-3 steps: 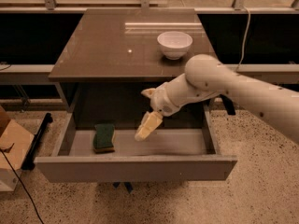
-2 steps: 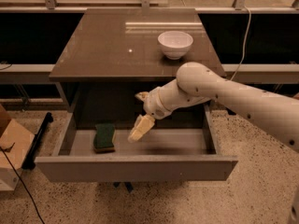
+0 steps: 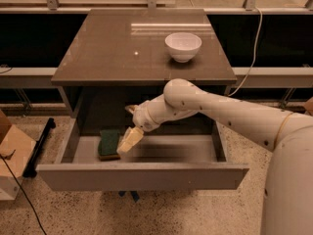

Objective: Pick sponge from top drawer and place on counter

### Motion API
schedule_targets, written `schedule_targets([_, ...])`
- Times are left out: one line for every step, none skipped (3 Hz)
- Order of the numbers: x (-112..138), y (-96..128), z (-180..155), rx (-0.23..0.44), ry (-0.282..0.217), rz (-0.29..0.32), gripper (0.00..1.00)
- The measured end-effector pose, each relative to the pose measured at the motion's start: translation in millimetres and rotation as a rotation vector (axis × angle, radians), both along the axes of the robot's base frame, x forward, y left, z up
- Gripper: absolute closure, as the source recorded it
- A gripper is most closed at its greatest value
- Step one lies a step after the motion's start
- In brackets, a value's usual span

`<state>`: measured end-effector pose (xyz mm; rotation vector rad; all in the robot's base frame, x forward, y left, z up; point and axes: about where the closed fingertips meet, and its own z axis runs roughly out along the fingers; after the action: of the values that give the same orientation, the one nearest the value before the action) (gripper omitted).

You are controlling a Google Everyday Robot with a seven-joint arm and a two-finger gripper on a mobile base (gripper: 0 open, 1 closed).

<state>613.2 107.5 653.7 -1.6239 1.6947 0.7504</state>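
The top drawer (image 3: 142, 175) stands pulled open below the counter (image 3: 112, 50). The sponge (image 3: 108, 144), dark green on top with a yellow base, lies flat on the drawer floor at the left. My gripper (image 3: 128, 141) hangs inside the drawer on the white arm that reaches in from the right. Its pale fingers point down and left, right beside the sponge's right edge. I cannot tell whether they touch it. The gripper holds nothing that I can see.
A white bowl (image 3: 183, 46) stands on the counter at the back right. A cardboard box (image 3: 9, 155) and a black bar (image 3: 40, 141) lie on the speckled floor left of the cabinet. A cable (image 3: 249, 58) hangs at the right.
My gripper has moved left across the drawer, from its middle to the sponge's right edge. The sponge has not moved.
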Motion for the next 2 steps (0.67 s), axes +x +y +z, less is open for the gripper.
schedule_targets([-4.2,24.9,-21.2,0.019,0.039,0.035,0.0])
schedule_targets([-11.3,43.5,-39.2,0.026,0.08,0.065,0.0])
